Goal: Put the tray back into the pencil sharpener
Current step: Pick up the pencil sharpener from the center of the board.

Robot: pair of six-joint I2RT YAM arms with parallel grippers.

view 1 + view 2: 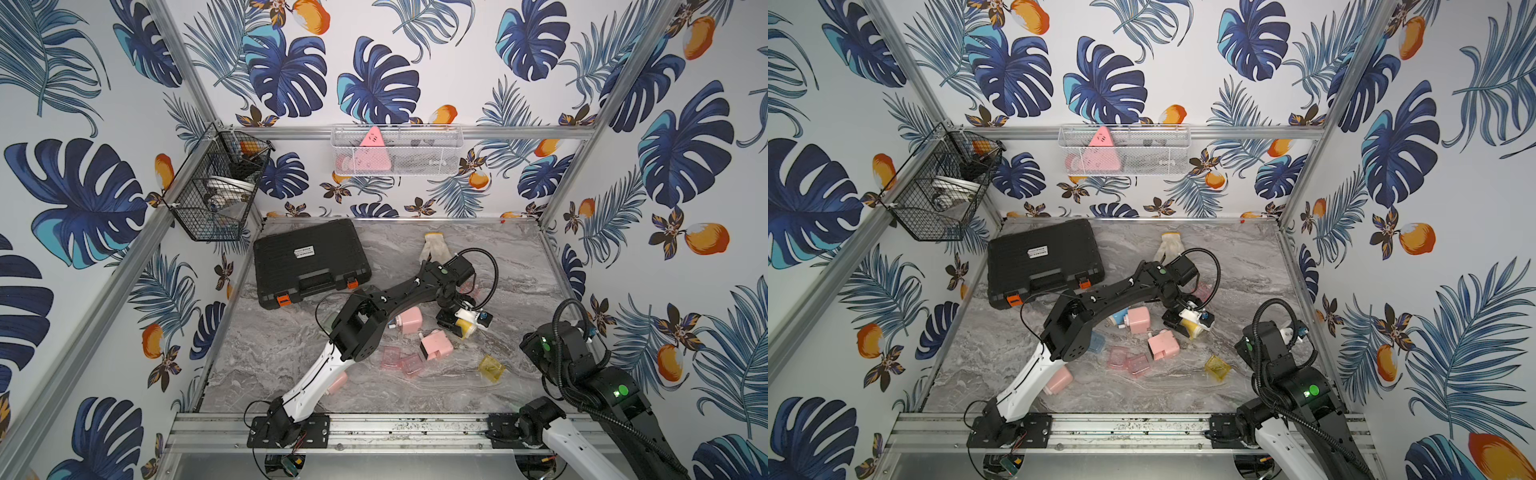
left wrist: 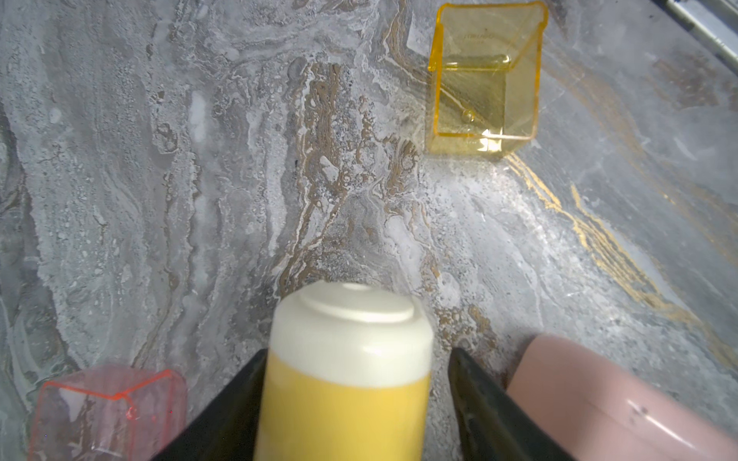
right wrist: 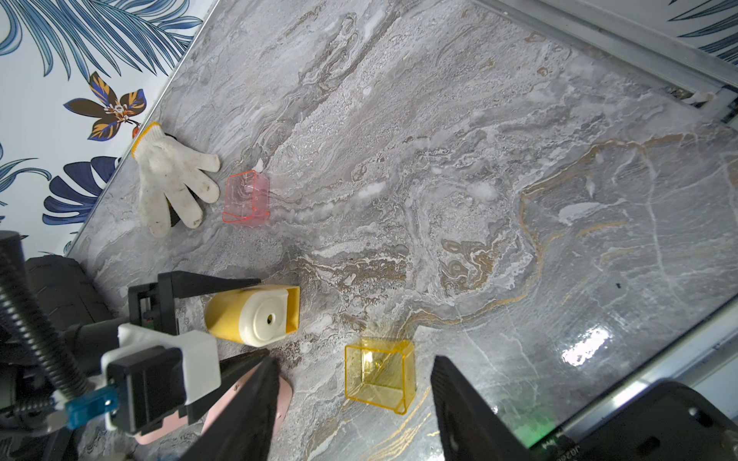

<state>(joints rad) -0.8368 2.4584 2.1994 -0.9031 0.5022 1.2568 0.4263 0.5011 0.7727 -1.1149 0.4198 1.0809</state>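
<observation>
**A:** Trays first, in both top views: how many?

**B:** One yellow tray [image 1: 492, 368], well apart from the left claw [image 1: 459, 327] and nearer the right arm. I counted three pink trays [image 1: 390, 357], three pink sharpeners [image 1: 409, 320] and one yellow sharpener [image 1: 469, 329], which sat inside that claw.

**A:** And the left wrist view?

**B:** The claw's fingers [image 2: 235, 403] stood spread on either side of the yellow sharpener. A sliver of gap showed at one finger, so nothing was pinched. The yellow tray lay ahead of the claw, off to one side.

**A:** Right wrist view?

**B:** The right claw [image 3: 354, 359] was spread and empty. The tray lay just ahead of its fingertips, roughly in line with the gap and untouched.

**A:** How would it handle?

**B:** Light, I judged. It looked like thin, stiff, clear plastic, so it would be slick and might crack or squirt out under a hard squeeze. I'd take it gently across two opposite flat walls, leaving clear the end that enters the sharpener.
</observation>
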